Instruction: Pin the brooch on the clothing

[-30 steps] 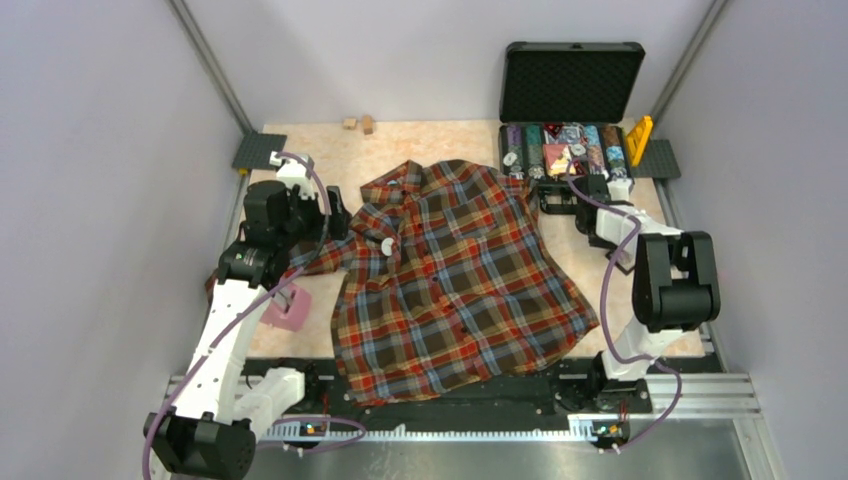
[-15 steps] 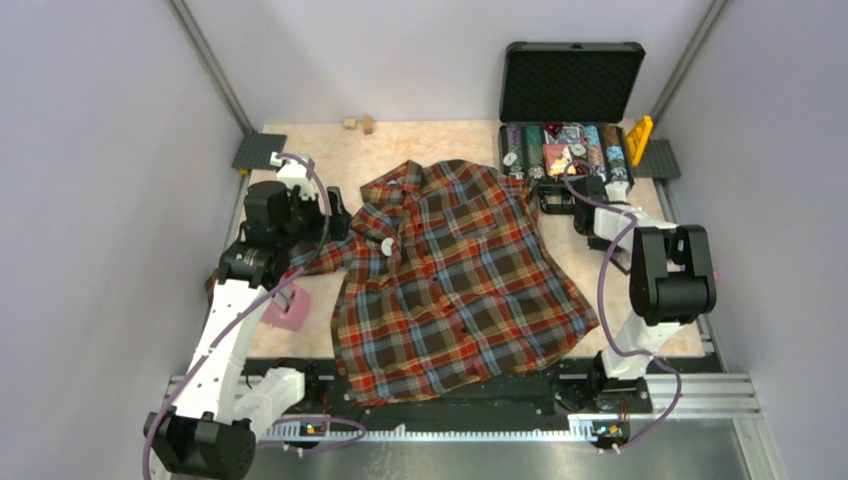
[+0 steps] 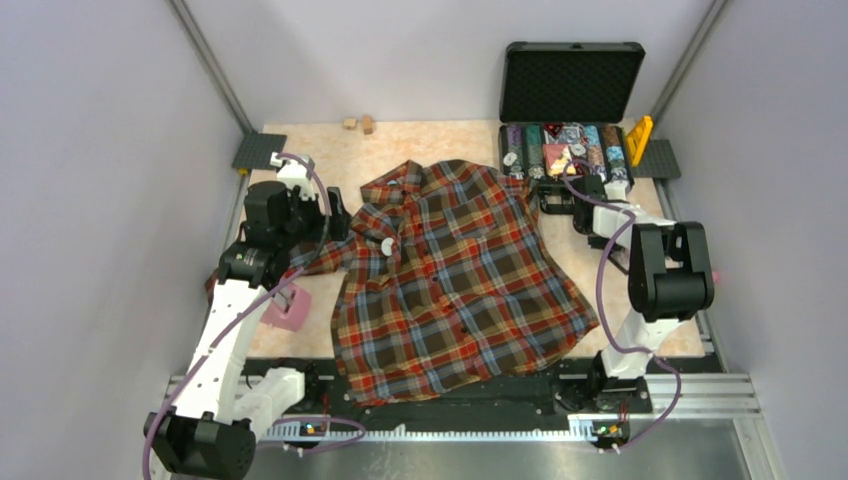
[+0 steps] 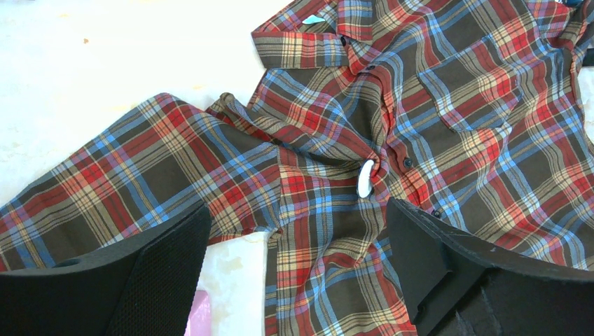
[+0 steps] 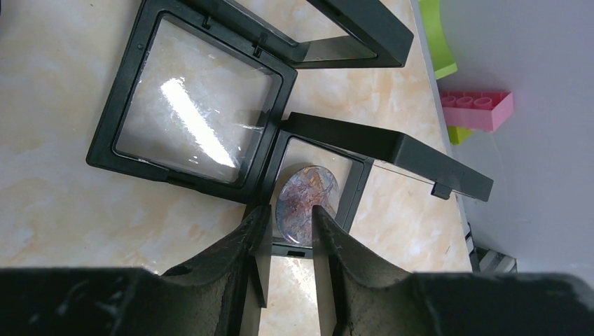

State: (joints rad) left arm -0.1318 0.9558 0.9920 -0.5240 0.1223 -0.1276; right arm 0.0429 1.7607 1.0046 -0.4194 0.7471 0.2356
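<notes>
Blue-pink brooch (image 5: 306,199): lies in a small black frame (image 5: 356,192) at the far right of the tabletop (image 3: 440,140), unmoved.
Shirt (image 3: 460,270): spread mid-tabletop, same place as before.
Right tool (image 5: 291,210): gap narrower than a second ago, fingers either side of the brooch's near edge; cannot tell whether they touch it.
Left tool (image 4: 298,210): spread wide, holding nothing, over the shirt's left sleeve, unchanged.

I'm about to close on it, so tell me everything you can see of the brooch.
The brooch is a small round disc, marbled blue and pinkish, glossy. It lies in a small open black case on the table, beside a larger one. The right gripper straddles its near edge, jaws narrow, one finger covering part of it; whether they touch it is unclear.
</notes>
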